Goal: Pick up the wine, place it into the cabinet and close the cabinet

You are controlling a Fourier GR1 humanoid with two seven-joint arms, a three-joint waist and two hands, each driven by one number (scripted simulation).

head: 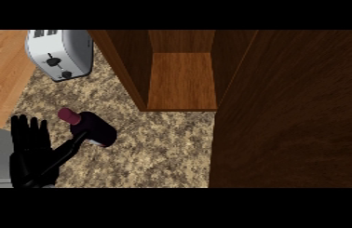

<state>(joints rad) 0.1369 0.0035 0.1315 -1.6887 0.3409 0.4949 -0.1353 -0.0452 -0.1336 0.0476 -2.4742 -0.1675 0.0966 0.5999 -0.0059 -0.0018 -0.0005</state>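
Wine bottle (91,125) stands on the granite counter (165,143), near-left, cap end pointing far-left. Well apart from the cabinet (180,80), which is open at centre-far w/ a bare shelf showing.

Left hand (31,148) at the near-left edge, fingers straight and spread, holding nothing. Thumb reaches toward the bottle's base; can't tell if it's touching or just beside. Right hand not in view at all.

Risks, imo:
- Thumb side sits next to the bottle base, so any sideways sweep w/o closing round it likely knocks it over and it rolls.
- Bottle is tall and the shelf opening looks narrow btwn the side walls, so it could clip the frame going in.
- Big dark door panel (282,110) fills the right side; closing it before the bottle is fully inside would hit the bottle.

Hard to make out:
- Bottle body is dark and blends w/ the hand.
- Door hinge and handle not visible.
- Cabinet's far depth cut off.
- Toaster (60,52) far-left, partly cropped.
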